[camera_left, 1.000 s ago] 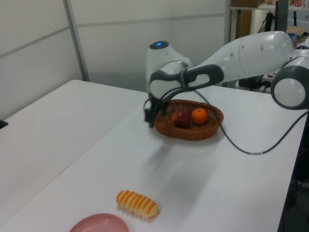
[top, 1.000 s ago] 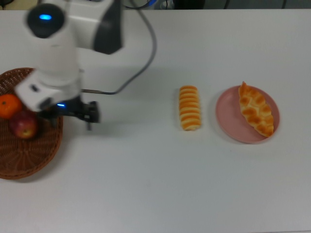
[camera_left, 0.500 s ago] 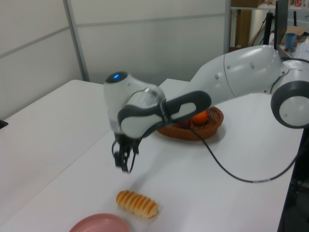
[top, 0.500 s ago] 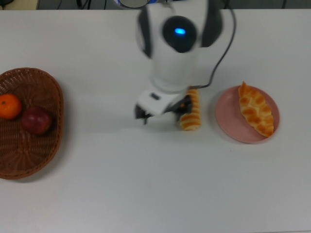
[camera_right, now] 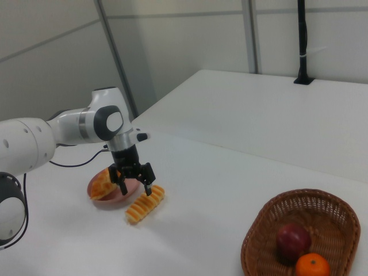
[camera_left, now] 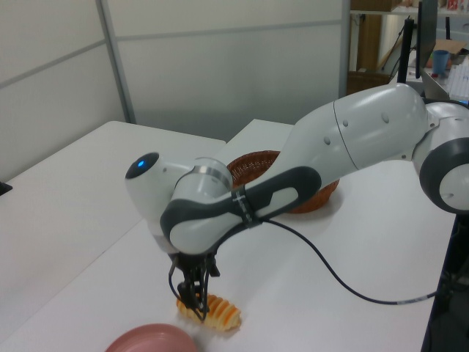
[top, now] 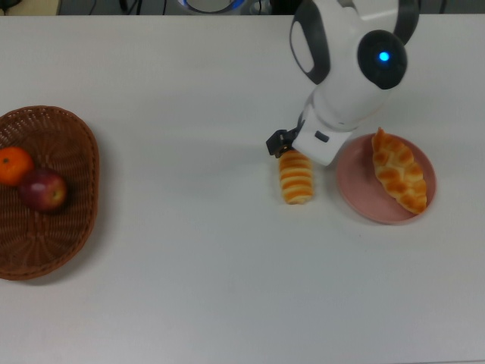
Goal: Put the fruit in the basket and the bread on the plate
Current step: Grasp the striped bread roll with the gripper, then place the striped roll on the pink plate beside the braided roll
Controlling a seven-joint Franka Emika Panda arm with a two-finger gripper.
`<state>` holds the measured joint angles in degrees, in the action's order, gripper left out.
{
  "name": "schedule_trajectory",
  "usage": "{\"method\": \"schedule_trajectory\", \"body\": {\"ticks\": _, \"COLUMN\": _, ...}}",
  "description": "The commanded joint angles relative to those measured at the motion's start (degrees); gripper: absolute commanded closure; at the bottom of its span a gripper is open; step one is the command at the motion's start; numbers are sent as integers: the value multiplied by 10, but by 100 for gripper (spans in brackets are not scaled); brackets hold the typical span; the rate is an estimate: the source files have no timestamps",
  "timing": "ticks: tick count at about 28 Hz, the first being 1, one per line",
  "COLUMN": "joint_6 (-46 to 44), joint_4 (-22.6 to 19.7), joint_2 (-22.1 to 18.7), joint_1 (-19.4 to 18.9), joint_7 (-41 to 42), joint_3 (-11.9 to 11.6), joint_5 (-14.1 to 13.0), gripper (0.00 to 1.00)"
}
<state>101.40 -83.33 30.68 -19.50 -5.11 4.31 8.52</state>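
Gripper (camera_right: 135, 183) now from basket (top: 72, 220) to striped loaf (top: 296, 180)

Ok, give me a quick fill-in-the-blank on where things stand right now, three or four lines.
1. The apple and tangerine both lie in the ____.
2. The braided loaf rests on the pink ____.
3. The striped loaf lies on the ____, beside the plate.
4. The pincer hangs over one end of the ____ loaf.

Missing words: basket; plate; table; striped
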Motion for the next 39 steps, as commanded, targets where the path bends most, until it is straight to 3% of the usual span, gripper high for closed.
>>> {"method": "schedule_trajectory", "body": {"ticks": 1, "joint_6": -22, "joint_4": -16, "joint_2": -5, "joint_1": -26, "joint_7": -2, "joint_3": -10, "joint_5": 15, "gripper": 0}}
{"method": "schedule_trajectory", "body": {"ticks": 5, "joint_6": -27, "joint_4": -25, "joint_2": -4, "joint_1": -39, "joint_7": -2, "joint_3": -10, "joint_5": 22, "gripper": 0}}
{"method": "schedule_trajectory", "body": {"ticks": 8, "joint_6": -27, "joint_4": -28, "joint_2": -2, "joint_1": -39, "joint_7": -2, "joint_3": -10, "joint_5": 28, "gripper": 17}}
{"method": "schedule_trajectory", "body": {"ticks": 11, "joint_6": -27, "joint_4": -27, "joint_2": 3, "joint_1": -39, "joint_7": -2, "joint_3": -11, "joint_5": 33, "gripper": 28}}
{"method": "schedule_trajectory", "body": {"ticks": 15, "joint_6": -27, "joint_4": -28, "joint_2": 13, "joint_1": -38, "joint_7": -2, "joint_3": -11, "joint_5": 62, "gripper": 41}}
{"method": "schedule_trajectory", "body": {"ticks": 17, "joint_6": -27, "joint_4": -28, "joint_2": 16, "joint_1": -38, "joint_7": -2, "joint_3": -11, "joint_5": 70, "gripper": 42}}
{"method": "schedule_trajectory", "body": {"ticks": 19, "joint_6": -26, "joint_4": -28, "joint_2": 17, "joint_1": -37, "joint_7": -2, "joint_3": -11, "joint_5": 76, "gripper": 57}}
{"method": "schedule_trajectory", "body": {"ticks": 23, "joint_6": -26, "joint_4": -26, "joint_2": 16, "joint_1": -37, "joint_7": -3, "joint_3": -11, "joint_5": 74, "gripper": 100}}
{"method": "schedule_trajectory", "body": {"ticks": 39, "joint_6": -27, "joint_4": -9, "joint_2": -8, "joint_1": -37, "joint_7": -28, "joint_3": -11, "joint_5": 70, "gripper": 100}}
